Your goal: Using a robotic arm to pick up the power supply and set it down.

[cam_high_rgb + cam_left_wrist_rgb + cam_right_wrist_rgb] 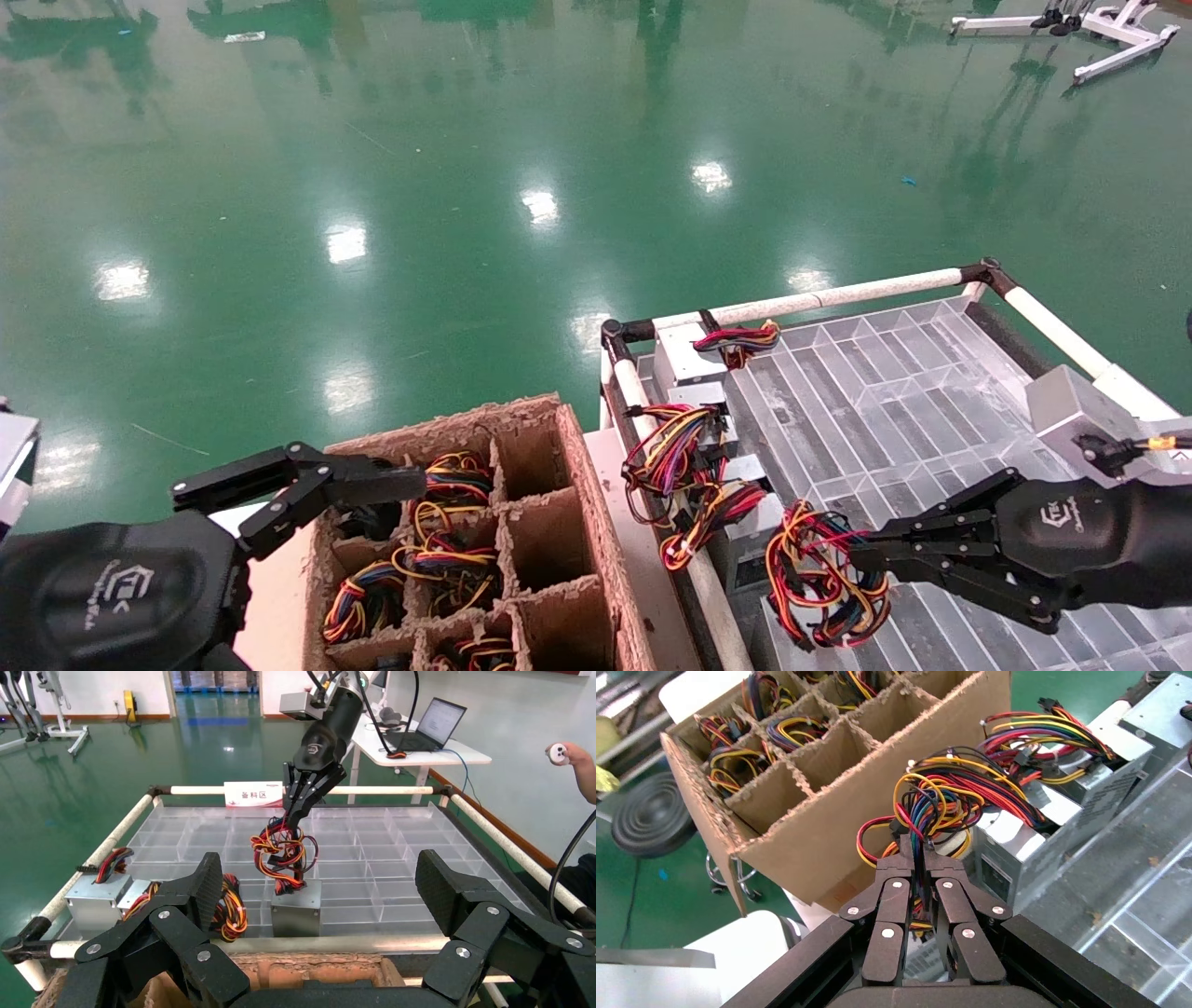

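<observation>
My right gripper (861,552) (916,855), on the robotic arm (1090,531) with the silver box at its wrist, is shut on the red, yellow and black wires (824,578) (933,804) of the power supply (296,913). In the left wrist view that silver-grey box hangs upright under the right gripper (299,808), at the near edge of the clear tray (393,846). Whether it touches the tray I cannot tell. My left gripper (307,485) (321,874) stands open above the cardboard crate (549,522), holding nothing.
Other power supplies (684,359) (98,899) line the tray's left edge, wires spilling over the white pipe rail (838,296). Several crate compartments hold wire bundles (447,550); others are bare. The gridded clear tray (894,391) stretches to the right. Green floor lies beyond.
</observation>
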Tool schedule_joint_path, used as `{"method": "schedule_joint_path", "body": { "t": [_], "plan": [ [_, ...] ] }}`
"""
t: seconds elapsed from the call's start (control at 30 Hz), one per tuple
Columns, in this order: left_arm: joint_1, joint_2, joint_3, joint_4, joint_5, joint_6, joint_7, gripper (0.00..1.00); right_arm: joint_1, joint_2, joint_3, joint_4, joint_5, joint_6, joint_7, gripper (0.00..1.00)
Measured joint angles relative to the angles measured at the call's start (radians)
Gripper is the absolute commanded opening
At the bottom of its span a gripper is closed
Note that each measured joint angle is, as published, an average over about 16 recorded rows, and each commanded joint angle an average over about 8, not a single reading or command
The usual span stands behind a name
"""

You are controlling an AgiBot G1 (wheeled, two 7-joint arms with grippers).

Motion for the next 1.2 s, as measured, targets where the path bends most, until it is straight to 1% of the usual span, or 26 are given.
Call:
{"method": "schedule_joint_path", "body": {
  "t": [0.07, 0.1, 0.57, 0.77, 0.97, 1.2],
  "plan": [
    [0.0, 0.0, 0.0, 0.0, 0.0, 0.0, 0.0, 1.0, 0.003, -0.001, -0.005, -0.004, 0.0, 0.001, -0.004, 0.95],
    [0.0, 0.0, 0.0, 0.0, 0.0, 0.0, 0.0, 1.0, 0.004, -0.002, -0.007, -0.006, -0.001, 0.001, -0.006, 1.0],
    [0.0, 0.0, 0.0, 0.0, 0.0, 0.0, 0.0, 1.0, 0.006, -0.004, -0.008, -0.008, -0.003, 0.001, -0.007, 1.0],
    [0.0, 0.0, 0.0, 0.0, 0.0, 0.0, 0.0, 1.0, -0.005, -0.004, 0.008, 0.002, -0.003, 0.003, -0.005, 1.0],
    [0.0, 0.0, 0.0, 0.0, 0.0, 0.0, 0.0, 1.0, -0.047, -0.005, 0.065, 0.036, -0.003, 0.007, 0.001, 1.0],
    [0.0, 0.0, 0.0, 0.0, 0.0, 0.0, 0.0, 1.0, -0.132, -0.009, 0.181, 0.106, -0.002, 0.016, 0.013, 1.0]
  ]
}}
